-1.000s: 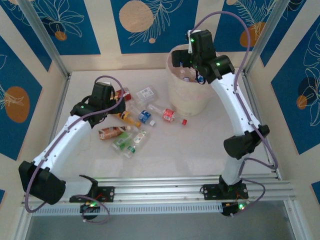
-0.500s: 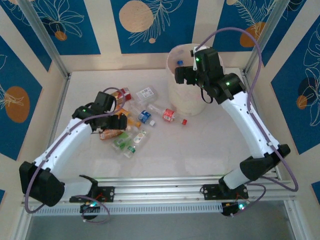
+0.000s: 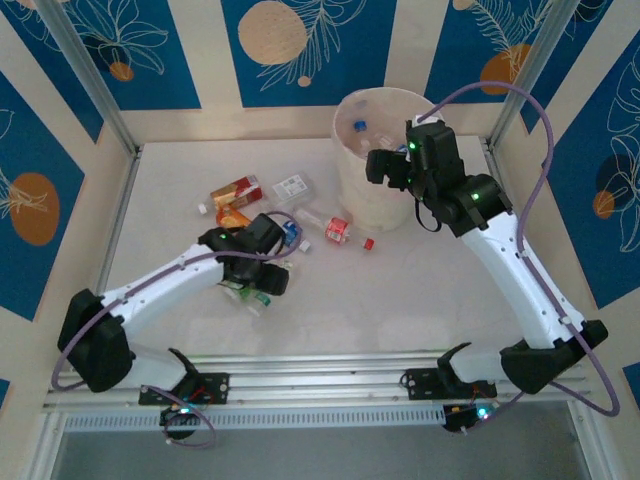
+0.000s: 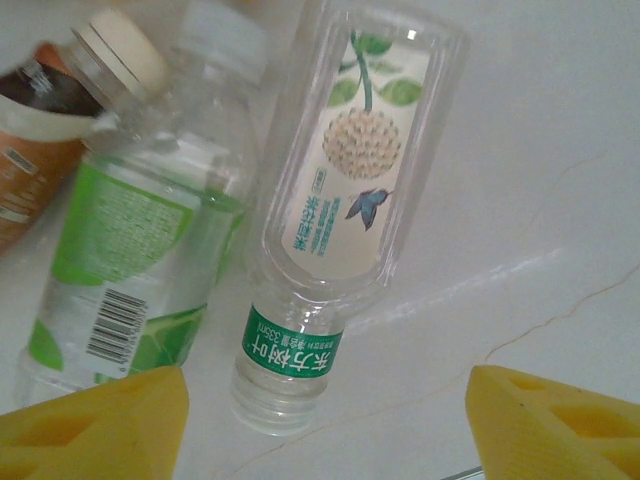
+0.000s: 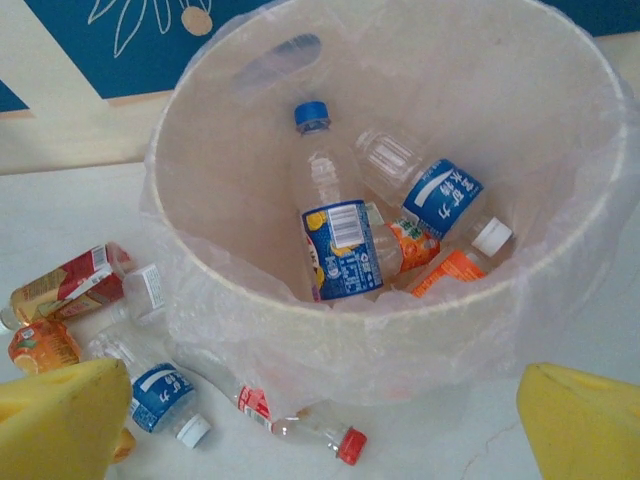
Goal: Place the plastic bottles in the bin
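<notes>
My left gripper (image 4: 330,432) hovers low over the pile, jaws open. The neck end of a clear bottle with a green band (image 4: 292,352) lies between the yellow fingers (image 4: 100,420), touching neither. Beside it lie a green-labelled bottle (image 4: 130,250) and a brown-labelled one with a cream cap (image 4: 110,45). From above, the left gripper (image 3: 264,276) covers these bottles. The bin (image 3: 360,190) stands at the back, with several bottles in it, among them a blue-capped one (image 5: 340,240). My right gripper (image 5: 320,430) hangs open and empty just in front of the bin's (image 5: 350,330) near rim.
More bottles lie loose left of the bin: a red-capped one (image 3: 340,231), a blue-labelled one (image 3: 292,232), a white-labelled one (image 3: 292,186) and a red-orange one (image 3: 235,190). Metal frame posts and walls close in the table's (image 3: 420,290) sides.
My left arm swung right and nearer, down onto the green-labelled bottles, its jaws narrowing. My right gripper drew back from above the bin toward its near side.
</notes>
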